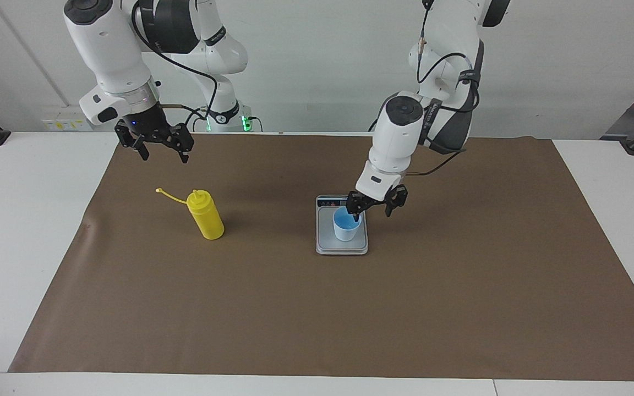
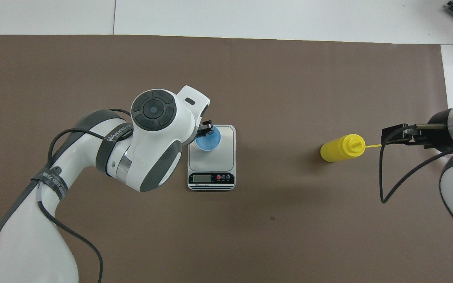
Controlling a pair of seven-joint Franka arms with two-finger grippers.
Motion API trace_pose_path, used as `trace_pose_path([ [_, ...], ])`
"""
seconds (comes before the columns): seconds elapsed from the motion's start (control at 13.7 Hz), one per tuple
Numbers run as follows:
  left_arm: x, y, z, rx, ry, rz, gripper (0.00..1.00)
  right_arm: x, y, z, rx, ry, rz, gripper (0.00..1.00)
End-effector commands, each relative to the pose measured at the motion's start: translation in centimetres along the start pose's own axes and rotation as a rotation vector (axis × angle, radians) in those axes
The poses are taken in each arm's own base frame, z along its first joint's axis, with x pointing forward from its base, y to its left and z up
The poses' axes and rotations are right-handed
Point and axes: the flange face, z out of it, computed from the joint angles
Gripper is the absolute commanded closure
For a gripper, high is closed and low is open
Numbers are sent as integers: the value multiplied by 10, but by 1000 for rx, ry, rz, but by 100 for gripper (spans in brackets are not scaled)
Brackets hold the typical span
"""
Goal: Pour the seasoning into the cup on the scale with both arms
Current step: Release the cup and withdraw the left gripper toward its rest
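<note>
standing cup (image 1: pixel 345 226) on scale (image 1: pixel 323 243)

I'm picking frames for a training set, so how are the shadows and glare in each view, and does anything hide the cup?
Facing view: soft, even light, faint shadows beside the yellow bottle and scale, and the cup shows clearly under the open left gripper. Overhead view: no glare on the brown mat, but the left arm covers the cup's edge.

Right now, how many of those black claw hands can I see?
2. The left gripper hangs open just over the blue cup on the scale. The right gripper waits open, in the air near the yellow bottle.
</note>
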Motion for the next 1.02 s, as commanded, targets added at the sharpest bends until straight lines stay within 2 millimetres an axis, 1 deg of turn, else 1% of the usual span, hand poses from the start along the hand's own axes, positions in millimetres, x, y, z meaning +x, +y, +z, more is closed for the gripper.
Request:
trace_pose_path([
  [0.0,6,-44,-40,44,-8,73,0,-8,6,2,0,11,-30,0],
  [0.15,8,-71,-61,60,-26,115,0,-15,7,9,-1,-3,-58,0],
  [0.29,13,-111,-83,73,-50,165,0,-17,18,17,1,11,-136,0],
  [0.44,15,-143,-101,78,-70,195,0,-18,35,23,0,40,-226,0],
  [0.51,15,-156,-108,75,-79,202,0,-20,37,28,-1,46,-268,0],
  [0.58,15,-166,-114,71,-85,210,0,-21,43,34,2,54,-298,0],
  [0.66,16,-177,-119,71,-92,217,0,-23,53,45,41,59,-321,0],
  [0.8,17,-191,-124,73,-102,233,0,-26,81,66,140,106,-383,0],
  [0.95,22,-210,-130,62,-109,239,0,-28,98,83,175,145,-459,0],
])
